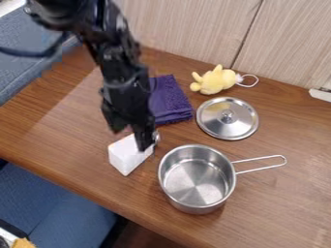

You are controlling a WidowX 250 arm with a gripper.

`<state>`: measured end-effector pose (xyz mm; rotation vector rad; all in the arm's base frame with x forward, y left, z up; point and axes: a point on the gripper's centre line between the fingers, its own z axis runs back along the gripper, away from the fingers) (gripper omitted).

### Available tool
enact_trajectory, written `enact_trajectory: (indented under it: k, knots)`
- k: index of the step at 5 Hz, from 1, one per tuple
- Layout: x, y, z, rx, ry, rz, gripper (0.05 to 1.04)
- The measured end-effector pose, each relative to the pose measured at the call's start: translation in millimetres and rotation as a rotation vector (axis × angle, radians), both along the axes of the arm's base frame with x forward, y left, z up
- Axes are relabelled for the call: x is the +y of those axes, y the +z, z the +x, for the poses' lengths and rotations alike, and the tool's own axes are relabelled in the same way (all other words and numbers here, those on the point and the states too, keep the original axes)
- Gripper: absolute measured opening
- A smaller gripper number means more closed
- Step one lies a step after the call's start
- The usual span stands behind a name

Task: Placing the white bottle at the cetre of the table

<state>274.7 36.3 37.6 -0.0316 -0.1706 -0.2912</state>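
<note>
The white bottle point(127, 157) is on the brown table, left of the steel pot, and looks tilted or lying. Over its upper end hangs my gripper point(130, 136), pointing down, with its fingers apart. One finger is above the bottle's upper left side, and the other overlaps its right part in this view. Part of the bottle's upper right end is hidden behind that finger. I cannot tell whether the fingers touch it.
A steel pot point(198, 178) stands right of the bottle, its handle pointing right. Behind it are a steel lid point(227, 118), a folded purple cloth point(169, 100) and a yellow plush toy point(215, 81). The wooden table point(71, 167) has its front edge at lower left.
</note>
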Motion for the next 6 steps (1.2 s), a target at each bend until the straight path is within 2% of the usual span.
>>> enact_trajectory:
  k: [1, 2, 6]
  knots:
    - [-5.9, 28.9, 3.3, -0.082, -0.02, -0.009, 1.0]
    - [-13.3, 43.0, 2.9, -0.078, -0.057, -0.003, 1.0]
    - [-13.1, 44.6, 3.6, -0.082, -0.058, -0.001, 1.0]
